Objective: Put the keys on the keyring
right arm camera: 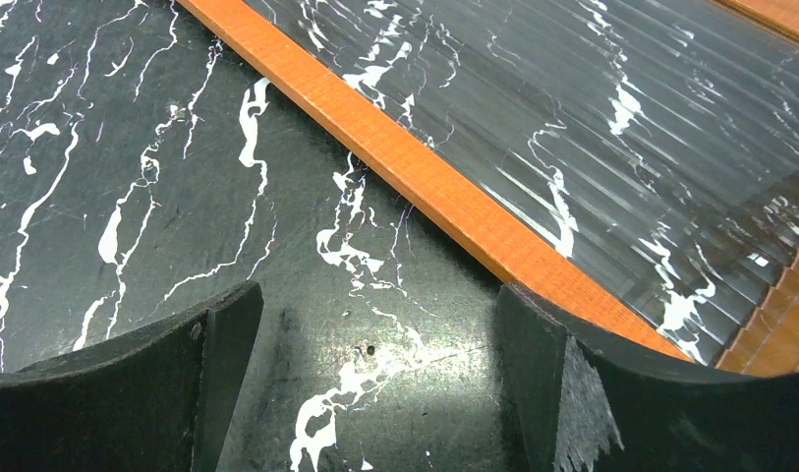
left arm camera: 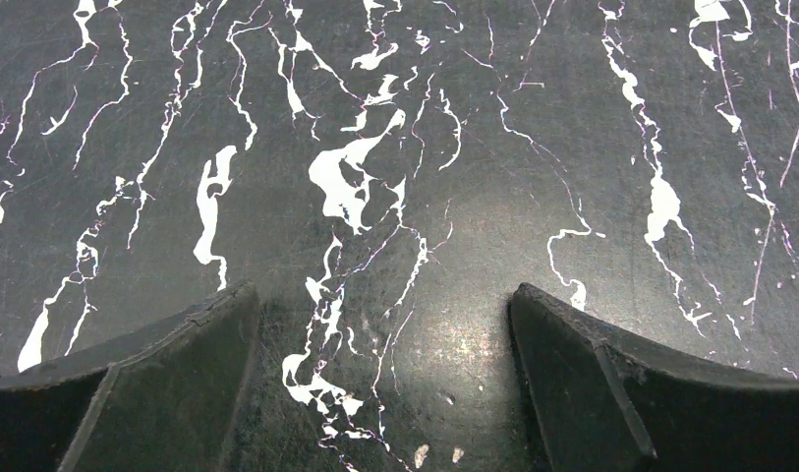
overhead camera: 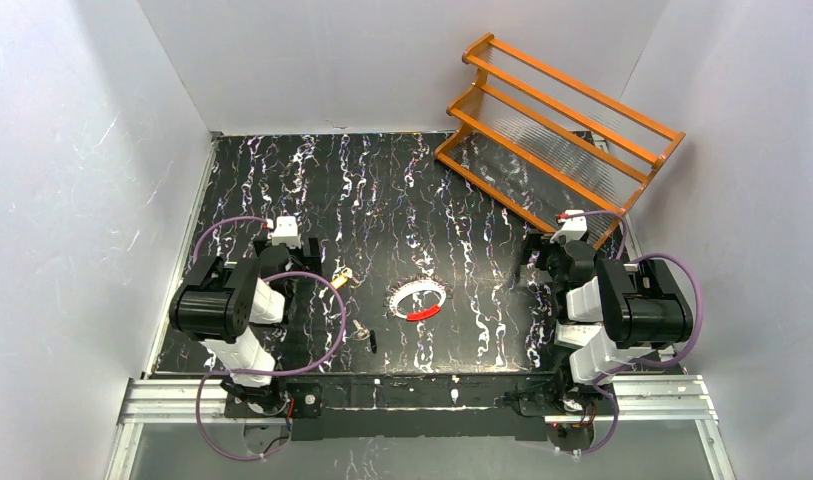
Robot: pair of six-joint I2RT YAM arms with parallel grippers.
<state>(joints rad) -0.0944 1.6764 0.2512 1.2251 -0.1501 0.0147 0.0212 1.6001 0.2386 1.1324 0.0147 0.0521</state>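
Observation:
The keyring (overhead camera: 418, 300), a whitish wire loop with a short red section at its near side, lies flat on the black marbled mat near the middle. A brass key (overhead camera: 340, 278) lies left of it. A silvery key with a small dark part (overhead camera: 363, 333) lies nearer the front. My left gripper (overhead camera: 300, 247) is open and empty, left of the brass key; its wrist view (left arm camera: 385, 305) shows only bare mat between the fingers. My right gripper (overhead camera: 538, 258) is open and empty, right of the loop; its wrist view (right arm camera: 380, 315) shows bare mat.
An orange wooden rack with clear ribbed shelves (overhead camera: 557, 125) lies tilted at the back right; its rail (right arm camera: 425, 187) is just ahead of the right fingers. White walls close in three sides. Purple cables (overhead camera: 327, 335) loop off both arms.

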